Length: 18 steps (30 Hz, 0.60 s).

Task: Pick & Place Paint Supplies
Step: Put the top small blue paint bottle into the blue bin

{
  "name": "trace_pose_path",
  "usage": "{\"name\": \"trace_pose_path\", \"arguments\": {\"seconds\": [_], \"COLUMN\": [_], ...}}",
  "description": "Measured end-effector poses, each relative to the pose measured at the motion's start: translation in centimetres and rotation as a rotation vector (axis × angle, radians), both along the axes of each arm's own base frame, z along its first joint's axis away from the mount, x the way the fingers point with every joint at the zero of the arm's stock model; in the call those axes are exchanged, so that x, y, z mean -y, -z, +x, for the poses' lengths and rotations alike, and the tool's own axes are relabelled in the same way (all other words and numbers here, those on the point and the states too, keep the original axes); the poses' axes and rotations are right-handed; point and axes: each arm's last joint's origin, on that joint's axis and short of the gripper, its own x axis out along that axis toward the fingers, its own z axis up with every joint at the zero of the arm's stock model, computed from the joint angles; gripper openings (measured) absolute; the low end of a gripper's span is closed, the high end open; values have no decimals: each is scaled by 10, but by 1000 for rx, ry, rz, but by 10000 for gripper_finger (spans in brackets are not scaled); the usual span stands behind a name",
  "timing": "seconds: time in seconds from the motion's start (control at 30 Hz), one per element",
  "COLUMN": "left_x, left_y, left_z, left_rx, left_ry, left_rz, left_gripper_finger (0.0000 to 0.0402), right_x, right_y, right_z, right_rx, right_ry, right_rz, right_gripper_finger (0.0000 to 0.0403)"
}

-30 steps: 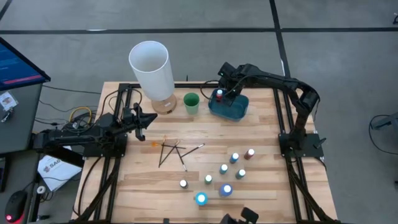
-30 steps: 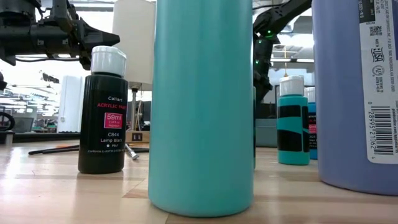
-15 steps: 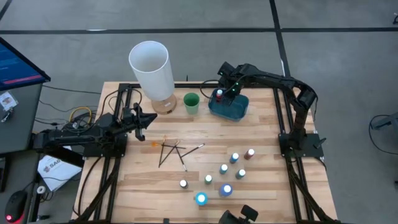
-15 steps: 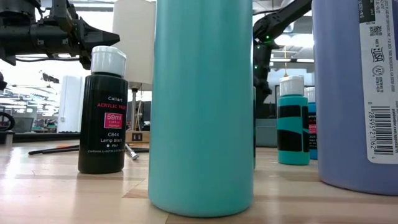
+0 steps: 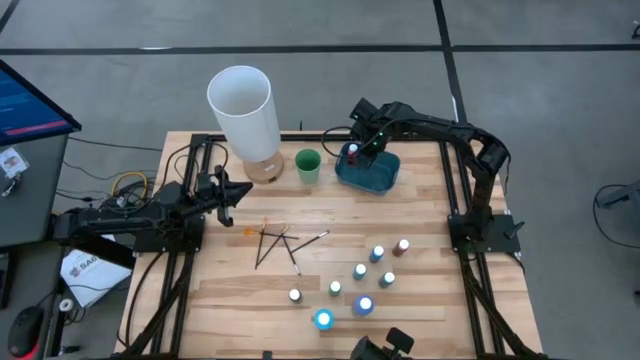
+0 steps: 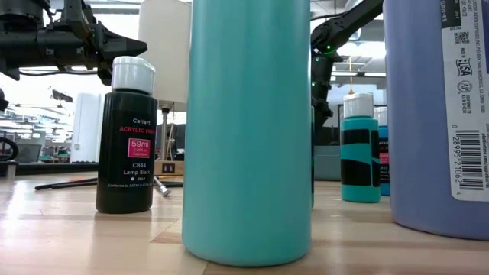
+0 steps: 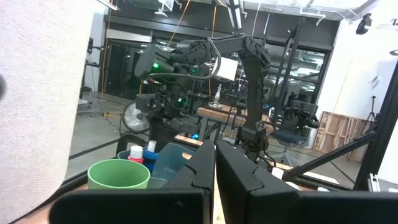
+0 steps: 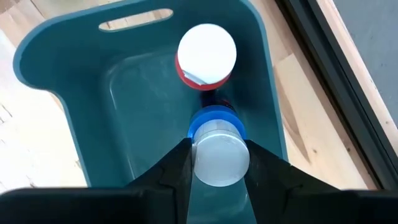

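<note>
Blue tray (image 8: 56,43), far desk edge: red bottle (image 8: 206,55) in; right end effector (image 8: 217,163) holding blue bottle (image 8: 216,152) inside. Approx. eight bottles, brushes (image 5: 275,243) left mid-desk. Left end effector (image 7: 215,177) closed, idle.

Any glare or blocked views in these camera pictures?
High view: bottle caps near the table's front edge glow washed-out. Low view: a tall teal bottle blocks the middle. Left wrist view: a white lampshade fills one side.

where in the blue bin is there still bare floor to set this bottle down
Inside the blue bin, the bare floor runs from the handle-slot end along the wall away from the red bottle. The crowded side is where the red bottle stands, and the right gripper holds the blue bottle right beside it.
</note>
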Motion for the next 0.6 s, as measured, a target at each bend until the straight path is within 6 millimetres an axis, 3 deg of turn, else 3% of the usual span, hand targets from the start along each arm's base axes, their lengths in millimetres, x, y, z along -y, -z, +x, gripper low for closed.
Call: {"name": "trace_pose_path", "arguments": {"seconds": [0.6], "left_x": [0], "left_y": [0], "left_z": [0], "left_rx": [0], "left_ry": [0], "left_rz": [0], "left_gripper_finger": [2], "right_x": [1], "right_y": [0], "right_z": [0], "right_rx": [7], "right_ry": [8], "right_rz": [-3], "right_gripper_finger": [115]}}
